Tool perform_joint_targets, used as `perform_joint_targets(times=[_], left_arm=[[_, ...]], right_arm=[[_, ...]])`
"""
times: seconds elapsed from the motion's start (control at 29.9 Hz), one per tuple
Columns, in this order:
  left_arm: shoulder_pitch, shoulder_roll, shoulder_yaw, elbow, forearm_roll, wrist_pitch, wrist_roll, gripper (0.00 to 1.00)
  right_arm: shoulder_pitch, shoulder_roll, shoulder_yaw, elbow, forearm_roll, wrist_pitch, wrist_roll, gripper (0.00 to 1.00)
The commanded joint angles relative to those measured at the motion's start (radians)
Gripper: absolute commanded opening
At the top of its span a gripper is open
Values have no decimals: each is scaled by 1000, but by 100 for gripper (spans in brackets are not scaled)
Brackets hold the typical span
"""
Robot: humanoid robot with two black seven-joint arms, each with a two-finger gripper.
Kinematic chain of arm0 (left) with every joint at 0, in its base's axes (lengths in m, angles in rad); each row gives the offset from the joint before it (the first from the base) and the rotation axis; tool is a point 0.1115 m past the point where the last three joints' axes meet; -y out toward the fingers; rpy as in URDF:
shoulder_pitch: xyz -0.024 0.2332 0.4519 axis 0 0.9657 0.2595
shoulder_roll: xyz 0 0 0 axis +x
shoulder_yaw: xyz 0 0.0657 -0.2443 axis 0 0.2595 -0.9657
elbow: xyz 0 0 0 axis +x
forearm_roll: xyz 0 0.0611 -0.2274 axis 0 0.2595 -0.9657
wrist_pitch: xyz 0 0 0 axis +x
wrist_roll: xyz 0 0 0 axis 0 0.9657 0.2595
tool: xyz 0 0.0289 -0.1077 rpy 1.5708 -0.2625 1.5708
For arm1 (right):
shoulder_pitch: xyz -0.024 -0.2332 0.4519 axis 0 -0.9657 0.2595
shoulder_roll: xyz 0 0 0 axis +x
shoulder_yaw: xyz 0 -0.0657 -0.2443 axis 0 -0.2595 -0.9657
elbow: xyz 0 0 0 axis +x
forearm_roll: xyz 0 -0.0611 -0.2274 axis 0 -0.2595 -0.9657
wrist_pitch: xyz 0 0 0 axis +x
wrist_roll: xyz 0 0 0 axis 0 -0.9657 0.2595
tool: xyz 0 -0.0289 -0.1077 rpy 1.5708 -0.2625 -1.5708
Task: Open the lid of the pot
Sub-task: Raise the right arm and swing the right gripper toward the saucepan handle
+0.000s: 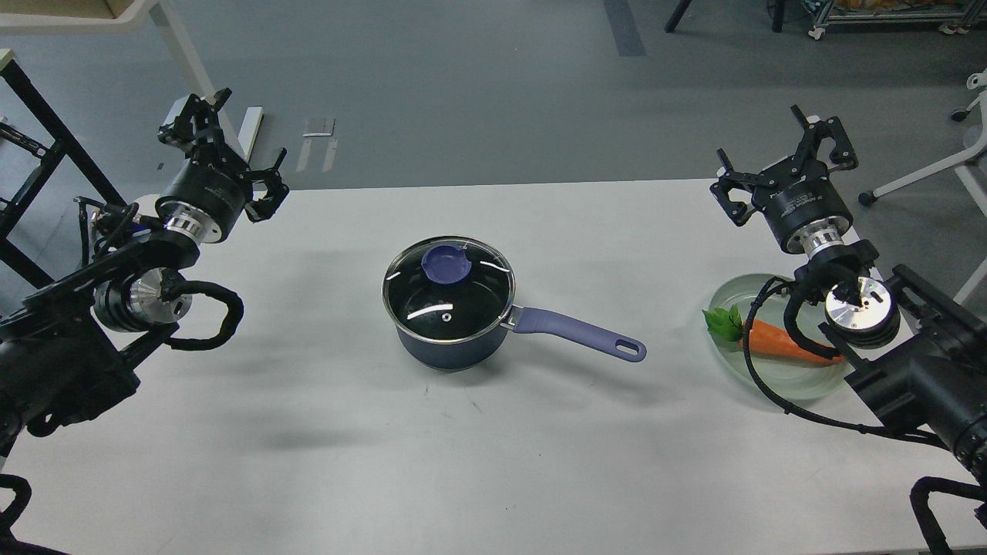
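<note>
Head view is showing the pot [447,339] sitting mid-table, the lid [448,289] seated on it; glass, rigid, breakable, likely slick, so its knob [446,264] is looking the surest hold; left gripper [224,142] and right gripper [786,154] are hanging wide-jawed, empty, well apart from it.

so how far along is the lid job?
Nothing done yet: the lid sits closed on the pot at mid-table, knob untouched. Nothing in hand: the left gripper and right gripper are both open and empty, raised near the table's far corners, well apart from the pot. Left to do: reach in, grip the knob, lift the lid off and set it down.
</note>
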Motion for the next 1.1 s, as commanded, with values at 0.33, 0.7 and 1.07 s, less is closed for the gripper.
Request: perform_joint_targets(times=[0.33, 0.7, 1.07], left_arm=[[9, -4, 0, 2, -3, 9, -6, 100], [3, 2, 0, 16, -2, -37, 30, 100], [-3, 1, 14, 15, 0, 5, 29, 100]], right_arm=[[-3, 6, -9, 10, 0, -5, 3, 100], [11, -70, -19, 144, -26, -108, 3, 100], [132, -353, -195, 434, -582, -189, 5, 100]])
